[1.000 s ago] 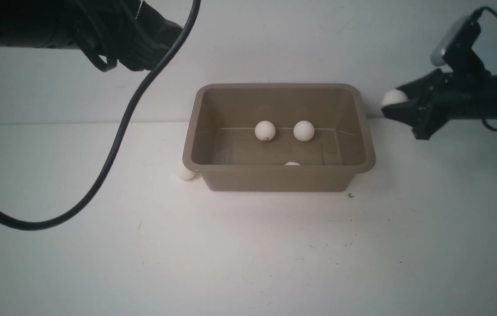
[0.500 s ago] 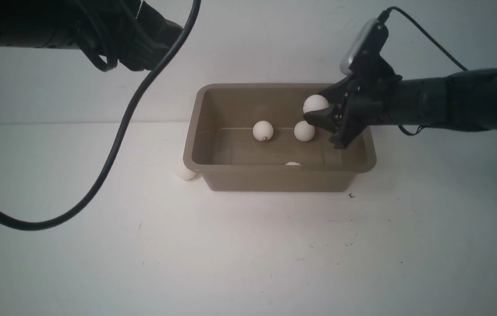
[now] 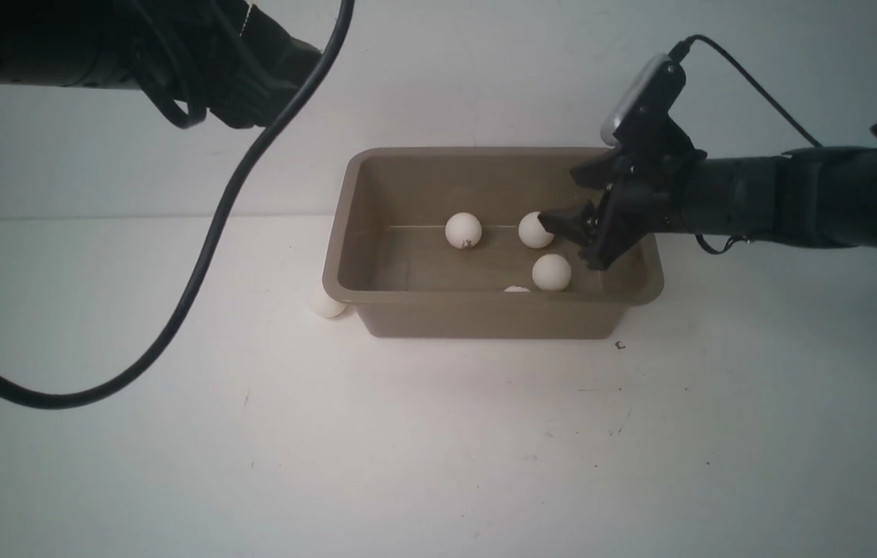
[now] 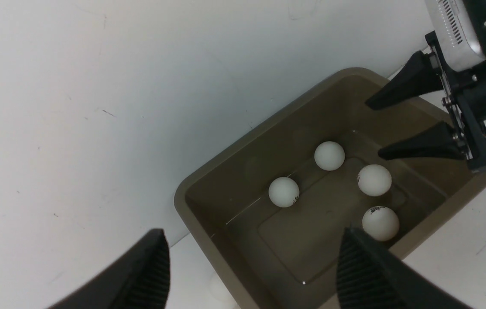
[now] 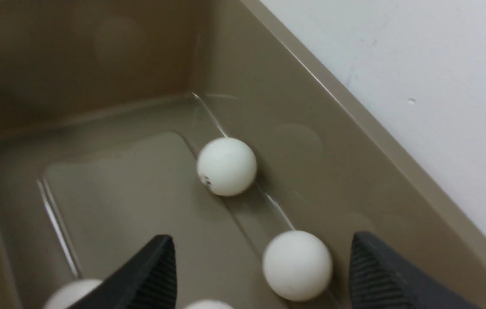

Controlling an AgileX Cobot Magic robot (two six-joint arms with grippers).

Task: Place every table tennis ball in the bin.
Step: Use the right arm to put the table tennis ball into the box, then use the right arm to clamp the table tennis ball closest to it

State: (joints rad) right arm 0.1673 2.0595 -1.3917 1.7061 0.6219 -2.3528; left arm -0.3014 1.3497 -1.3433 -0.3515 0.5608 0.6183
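Note:
The taupe bin point(image 3: 485, 319) stands at the back of the table. Several white table tennis balls lie inside, among them one with a dark mark point(image 3: 463, 230), one beside it point(image 3: 535, 230) and one nearer the front point(image 3: 551, 272). Another ball point(image 3: 328, 304) rests on the table against the bin's left front corner. My right gripper point(image 3: 556, 195) hangs over the bin's right end, open and empty; in its wrist view four balls point(image 5: 226, 166) point(image 5: 297, 265) lie on the bin floor, two of them cut off by the lower edge. My left gripper point(image 4: 251, 257) is raised at the upper left, open and empty.
A thick black cable point(image 3: 198, 263) loops down from the left arm over the left side of the table. The wall rises right behind the bin. A small dark speck point(image 3: 620, 346) lies near the bin's right front corner.
My right arm swung left over the bin carrying a ball, then its jaws opened and the ball dropped onto the bin floor. The left arm stayed still.

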